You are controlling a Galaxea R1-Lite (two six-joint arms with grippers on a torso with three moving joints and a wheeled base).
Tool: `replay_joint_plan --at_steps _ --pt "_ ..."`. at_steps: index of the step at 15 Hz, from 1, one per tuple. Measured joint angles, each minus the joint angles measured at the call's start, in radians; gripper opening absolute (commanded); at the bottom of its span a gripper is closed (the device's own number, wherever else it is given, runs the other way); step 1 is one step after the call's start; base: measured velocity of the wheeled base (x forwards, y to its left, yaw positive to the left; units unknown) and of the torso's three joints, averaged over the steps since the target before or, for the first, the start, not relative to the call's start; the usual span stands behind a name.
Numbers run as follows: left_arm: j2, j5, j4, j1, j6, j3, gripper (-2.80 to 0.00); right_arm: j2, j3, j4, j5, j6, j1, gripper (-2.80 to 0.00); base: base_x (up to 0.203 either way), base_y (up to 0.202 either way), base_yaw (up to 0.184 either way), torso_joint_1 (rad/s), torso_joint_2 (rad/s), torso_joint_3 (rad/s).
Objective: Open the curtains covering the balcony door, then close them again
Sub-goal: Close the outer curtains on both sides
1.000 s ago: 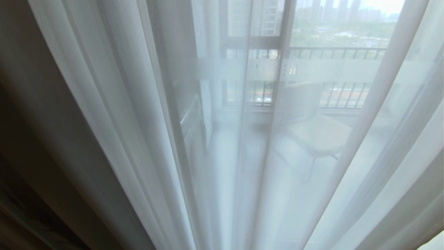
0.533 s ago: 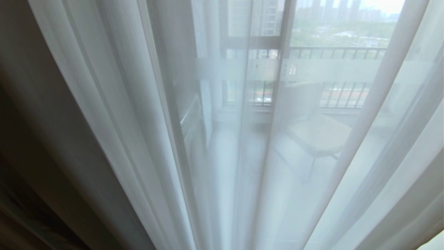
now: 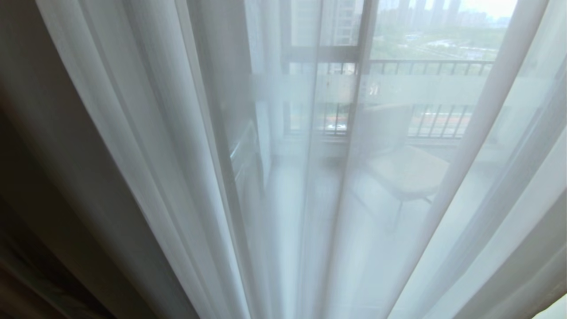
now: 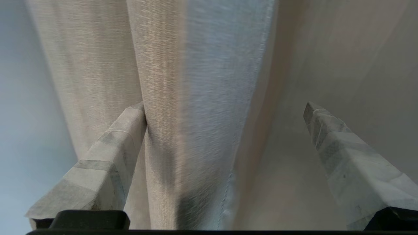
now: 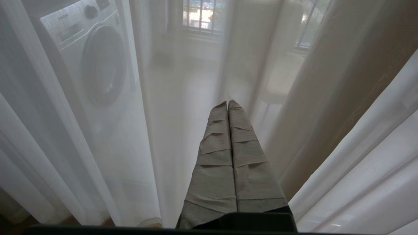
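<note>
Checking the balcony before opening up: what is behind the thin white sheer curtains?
Through the thin white sheer curtains: a black-framed glass door, pale chair, barred railing, white washing machine. Details stay veiled.

Pale balcony floor seen through sheer fabric, a light chair standing on it at right, a front-loading washing machine standing at its left side
</note>
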Motion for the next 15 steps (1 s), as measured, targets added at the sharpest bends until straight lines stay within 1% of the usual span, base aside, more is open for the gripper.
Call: replay_joint_plan --at_steps 6,15 --pt "0.055 0.001 0.0 -0.003 0.001 -0.084 0.0 0.0 0.0 0.0 0.0 0.0 0.0 -2.8 0.0 0.0 0.0 0.0 0.0 0.0" --pt "0.078 0.001 -0.001 -0.003 0.002 -0.097 0.0 0.0 0.0 0.0 0.0 0.0 0.0 -2.8 0.0 0.0 0.0 0.0 0.0 0.0"
